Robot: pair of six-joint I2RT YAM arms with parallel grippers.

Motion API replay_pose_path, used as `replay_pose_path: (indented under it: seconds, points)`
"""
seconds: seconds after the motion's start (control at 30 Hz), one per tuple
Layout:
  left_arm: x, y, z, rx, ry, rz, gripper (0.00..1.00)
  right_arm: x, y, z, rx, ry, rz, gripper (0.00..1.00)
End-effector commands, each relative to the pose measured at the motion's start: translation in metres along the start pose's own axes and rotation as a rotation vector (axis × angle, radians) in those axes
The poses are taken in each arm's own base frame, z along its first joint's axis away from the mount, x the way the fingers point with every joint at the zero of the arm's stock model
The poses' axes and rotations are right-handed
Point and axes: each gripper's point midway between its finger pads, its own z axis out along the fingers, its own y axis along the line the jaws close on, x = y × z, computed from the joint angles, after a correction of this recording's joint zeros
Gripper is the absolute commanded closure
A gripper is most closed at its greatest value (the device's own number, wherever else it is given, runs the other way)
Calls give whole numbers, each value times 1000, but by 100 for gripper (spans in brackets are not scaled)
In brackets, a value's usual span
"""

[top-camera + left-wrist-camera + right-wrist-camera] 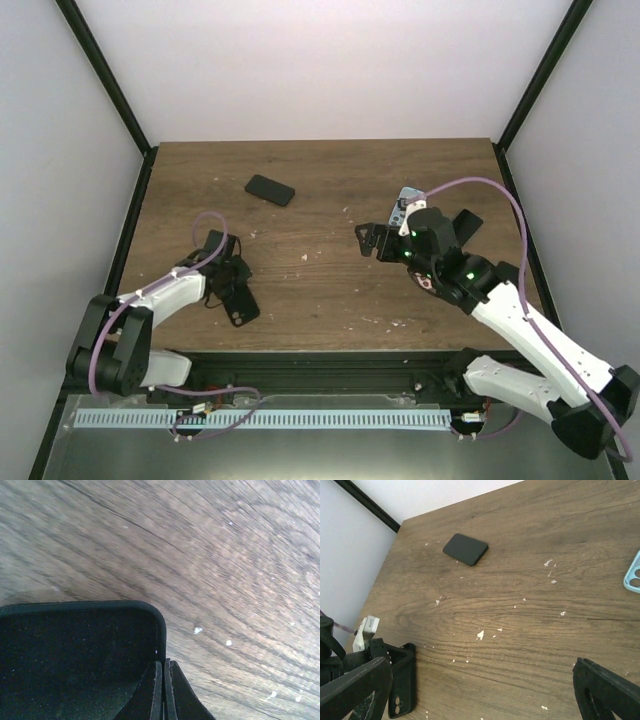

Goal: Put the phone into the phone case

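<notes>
The black phone (270,189) lies flat at the back left of the table, and it also shows in the right wrist view (465,549). A black phone case (240,303) lies at the front left; its camera holes show in the right wrist view (402,687). My left gripper (228,272) is shut on the rim of this case (75,660), with both fingers (156,692) pinched on the wall near a corner. My right gripper (416,229) is wide open and empty above the table's right middle, well apart from the phone.
A light blue phone case (633,576) lies at the right, partly hidden under the right wrist in the top view (403,207). Small white crumbs (480,635) are scattered over the wood. Black frame posts and white walls enclose the table.
</notes>
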Motion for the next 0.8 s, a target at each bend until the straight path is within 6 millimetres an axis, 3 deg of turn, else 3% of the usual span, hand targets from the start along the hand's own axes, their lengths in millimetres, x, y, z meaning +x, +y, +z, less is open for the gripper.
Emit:
replay_pose_path:
  seconds: [0.0,0.13,0.2,0.33,0.43,0.5,0.63,0.77]
  points:
    - [-4,-33,2,90,20,1,100,-18,20,8,-76,-48,-59,0]
    - [-3,-45,3,130,35,5,96,-20,30,24,-124,-63,-102,0]
    - [-3,-50,0,140,44,16,83,-20,35,37,-140,-52,-130,0]
    - [-10,-53,-9,118,36,49,47,-24,43,65,-127,-12,-186,0]
    - [-19,-56,-21,95,11,54,25,-32,55,85,-161,-28,-271,0]
    - [-24,-60,-32,93,3,64,16,-36,62,102,-185,-41,-332,1]
    - [-32,-60,-57,90,-47,85,3,-45,62,147,-193,-1,-370,3]
    - [-37,-59,-92,124,-109,119,0,-45,59,201,-190,60,-411,4]
